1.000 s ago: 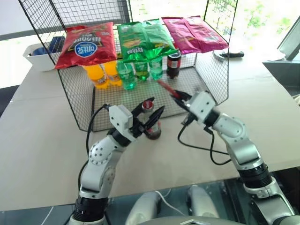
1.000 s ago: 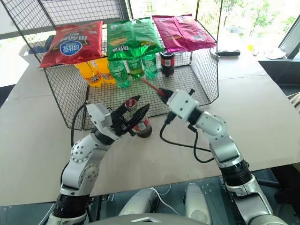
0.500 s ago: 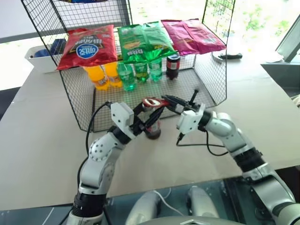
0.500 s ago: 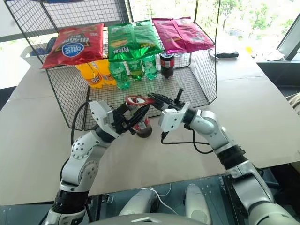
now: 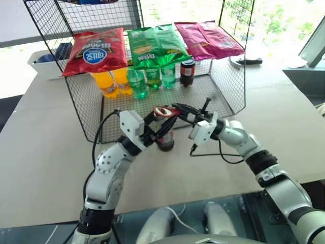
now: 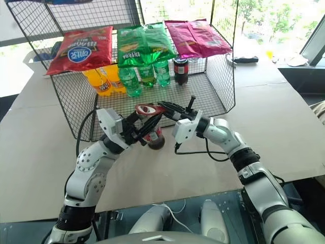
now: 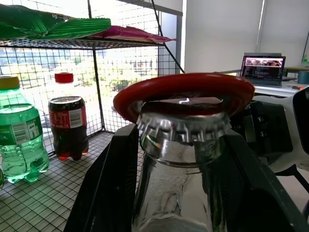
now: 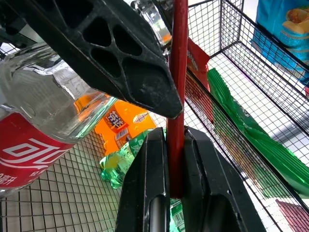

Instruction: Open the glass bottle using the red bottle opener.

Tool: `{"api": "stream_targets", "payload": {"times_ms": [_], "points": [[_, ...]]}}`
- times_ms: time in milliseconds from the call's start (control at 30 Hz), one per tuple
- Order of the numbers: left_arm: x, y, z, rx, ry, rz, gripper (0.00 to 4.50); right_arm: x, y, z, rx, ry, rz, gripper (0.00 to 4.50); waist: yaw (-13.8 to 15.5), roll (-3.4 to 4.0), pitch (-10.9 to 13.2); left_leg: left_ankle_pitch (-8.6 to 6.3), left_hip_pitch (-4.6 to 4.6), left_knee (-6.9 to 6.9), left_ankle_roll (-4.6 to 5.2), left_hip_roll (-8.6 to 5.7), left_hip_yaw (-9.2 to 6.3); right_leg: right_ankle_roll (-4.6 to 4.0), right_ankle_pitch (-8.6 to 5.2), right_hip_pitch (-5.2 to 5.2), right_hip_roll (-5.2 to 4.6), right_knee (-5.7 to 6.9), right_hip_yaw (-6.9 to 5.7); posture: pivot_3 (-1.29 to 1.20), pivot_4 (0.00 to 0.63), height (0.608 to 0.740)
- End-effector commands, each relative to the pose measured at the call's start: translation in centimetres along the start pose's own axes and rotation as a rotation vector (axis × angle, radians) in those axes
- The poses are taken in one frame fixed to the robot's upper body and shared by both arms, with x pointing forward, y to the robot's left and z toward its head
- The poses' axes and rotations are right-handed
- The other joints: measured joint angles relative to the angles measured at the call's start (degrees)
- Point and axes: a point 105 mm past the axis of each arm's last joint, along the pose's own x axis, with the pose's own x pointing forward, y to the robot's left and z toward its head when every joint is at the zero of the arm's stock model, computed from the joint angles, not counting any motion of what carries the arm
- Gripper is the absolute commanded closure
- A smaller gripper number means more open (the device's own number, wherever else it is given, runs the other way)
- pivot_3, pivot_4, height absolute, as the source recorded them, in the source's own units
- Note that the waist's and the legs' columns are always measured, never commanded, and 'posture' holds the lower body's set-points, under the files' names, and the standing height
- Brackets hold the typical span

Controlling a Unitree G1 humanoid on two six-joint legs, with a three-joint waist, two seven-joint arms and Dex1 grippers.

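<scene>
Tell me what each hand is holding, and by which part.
The left hand grips the glass bottle around its neck, just under the cap. The right hand pinches the red bottle opener by its handle.

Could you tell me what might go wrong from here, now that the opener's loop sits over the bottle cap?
The thin flat red bottle opener is pinched only at its handle end by the right end effector, so it could twist or slip when levered. The left end effector holds the small clear glass bottle just at its neck, so prying might tip or pull it loose.
</scene>
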Motion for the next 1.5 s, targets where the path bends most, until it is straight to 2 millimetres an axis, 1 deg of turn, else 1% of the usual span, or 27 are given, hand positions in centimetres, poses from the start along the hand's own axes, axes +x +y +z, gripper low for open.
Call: {"api": "stream_targets", "payload": {"times_ms": [33, 200, 400, 633, 733, 800, 900, 1067, 1267, 1333, 1500], "points": [[0.1, 0.1, -1.3, -0.029, 0.054, 0.000, 2.89, 0.3, 3.2, 0.5, -0.016, -0.045, 0.184, 4.50, -0.01, 0.04, -0.03, 0.00, 0.02, 0.00, 0.00, 0.00, 0.00, 0.00, 0.00, 0.01, 0.00, 0.00, 0.00, 0.00, 0.150, 0.740], [0.2, 0.1, -1.4, -0.032, 0.057, 0.002, 2.89, 0.5, 3.2, 0.2, -0.036, -0.040, 0.205, 4.50, 0.00, 0.06, -0.04, 0.00, 0.04, 0.00, 0.00, 0.00, -0.01, 0.00, 0.00, 0.03, 0.01, 0.01, 0.01, 0.00, 0.150, 0.740], [0.2, 0.2, -1.5, -0.035, 0.061, 0.006, 2.89, 0.6, 4.7, 0.7, 0.000, -0.061, 0.234, 4.50, 0.00, 0.13, -0.10, 0.01, 0.09, -0.01, -0.01, 0.00, -0.01, 0.00, 0.00, 0.07, 0.01, 0.01, 0.02, 0.00, 0.150, 0.740], [0.3, 0.2, -1.6, -0.037, 0.062, 0.009, 2.89, 0.7, 5.6, 0.6, 0.021, -0.057, 0.245, 4.50, 0.00, 0.27, -0.25, 0.01, 0.19, -0.07, -0.01, 0.00, 0.00, -0.01, 0.00, 0.15, 0.02, 0.01, 0.03, 0.00, 0.150, 0.740], [0.3, 0.2, -1.6, -0.039, 0.063, 0.011, 2.89, 0.8, 5.6, 0.7, 0.011, -0.063, 0.244, 4.50, 0.00, 0.27, -0.25, 0.02, 0.30, -0.20, -0.04, 0.00, 0.01, -0.01, 0.00, 0.20, 0.01, 0.00, 0.07, 0.00, 0.150, 0.740], [0.3, 0.2, -1.7, -0.040, 0.064, 0.011, 2.89, 0.9, 4.9, 0.6, -0.023, -0.063, 0.234, 4.50, 0.01, 0.27, -0.25, 0.04, 0.43, -0.34, -0.06, 0.00, 0.03, -0.01, 0.00, 0.27, 0.01, -0.01, 0.11, 0.00, 0.150, 0.740], [0.2, 0.2, -1.8, -0.043, 0.065, 0.013, 2.89, 1.0, 3.4, 0.1, -0.095, -0.052, 0.220, 4.50, 0.01, 0.27, -0.25, 0.11, 0.69, -0.68, -0.17, 0.00, 0.06, -0.02, -0.01, 0.38, 0.01, -0.08, 0.17, 0.00, 0.150, 0.740], [0.2, 0.2, -2.0, -0.049, 0.069, 0.017, 2.89, 1.4, 0.3, -0.3, -0.210, -0.052, 0.195, 4.50, 0.02, 0.27, -0.24, 0.14, 0.71, -0.76, -0.22, 0.05, 0.04, -0.02, -0.01, 0.36, 0.05, -0.12, 0.17, 0.00, 0.150, 0.740], [0.3, 0.1, -2.2, -0.054, 0.070, 0.020, 2.89, 2.1, -2.7, 0.0, -0.306, -0.077, 0.159, 4.50, 0.09, 0.27, -0.21, 0.14, 0.69, -0.78, -0.22, 0.05, 0.03, -0.03, -0.01, 0.37, 0.05, -0.19, 0.17, 0.00, 0.150, 0.740], [0.3, 0.1, -2.2, -0.057, 0.070, 0.020, 2.89, 2.3, -3.2, -0.1, -0.324, -0.077, 0.153, 4.50, 0.11, 0.28, -0.19, 0.14, 0.69, -0.79, -0.22, 0.05, 0.03, -0.03, -0.01, 0.37, 0.05, -0.19, 0.17, 0.00, 0.150, 0.740], [0.3, -0.1, -2.4, -0.065, 0.073, 0.017, 2.89, 2.2, -3.8, -0.2, -0.359, -0.075, 0.154, 4.50, 0.00, 0.28, -0.19, 0.15, 0.69, -0.91, -0.23, 0.09, 0.03, -0.03, -0.01, 0.37, 0.10, -0.33, 0.18, 0.00, 0.150, 0.740]]}}
